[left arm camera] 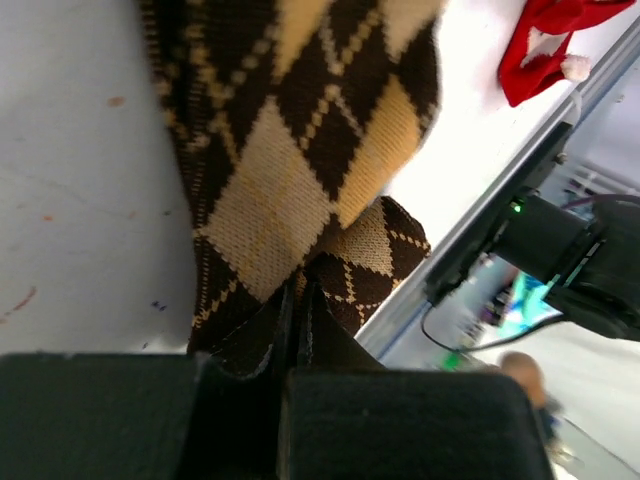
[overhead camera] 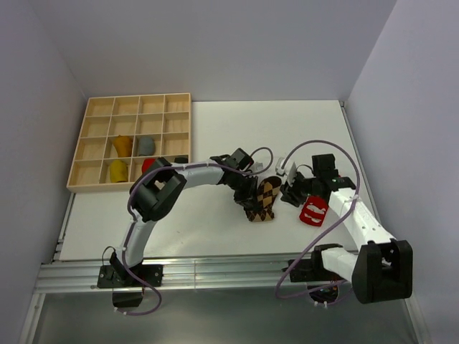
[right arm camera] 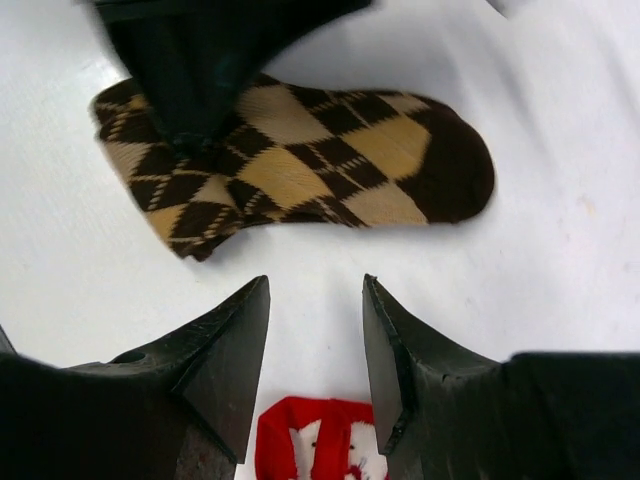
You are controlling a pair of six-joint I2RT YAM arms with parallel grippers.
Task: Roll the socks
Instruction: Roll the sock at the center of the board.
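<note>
A brown-tan argyle sock point(overhead camera: 264, 201) lies flat on the white table point(overhead camera: 208, 229). My left gripper point(left arm camera: 297, 300) is shut on one end of that sock point(left arm camera: 290, 150); in the right wrist view it shows as a dark shape point(right arm camera: 190, 80) over the argyle sock point(right arm camera: 300, 165). A red sock with white marks point(overhead camera: 314, 211) lies just right of the argyle one. My right gripper point(right arm camera: 315, 285) stands open over bare table between the two socks, with nothing between its fingers; the red sock point(right arm camera: 320, 440) lies behind the fingertips.
A wooden compartment tray point(overhead camera: 97, 115) stands at the back left. It holds rolled bundles: mustard-orange point(overhead camera: 122, 145), grey point(overhead camera: 146, 145), yellow point(overhead camera: 117, 170) and red point(overhead camera: 148, 165). The table's metal front rail point(overhead camera: 215, 271) runs along the near edge. Walls close both sides.
</note>
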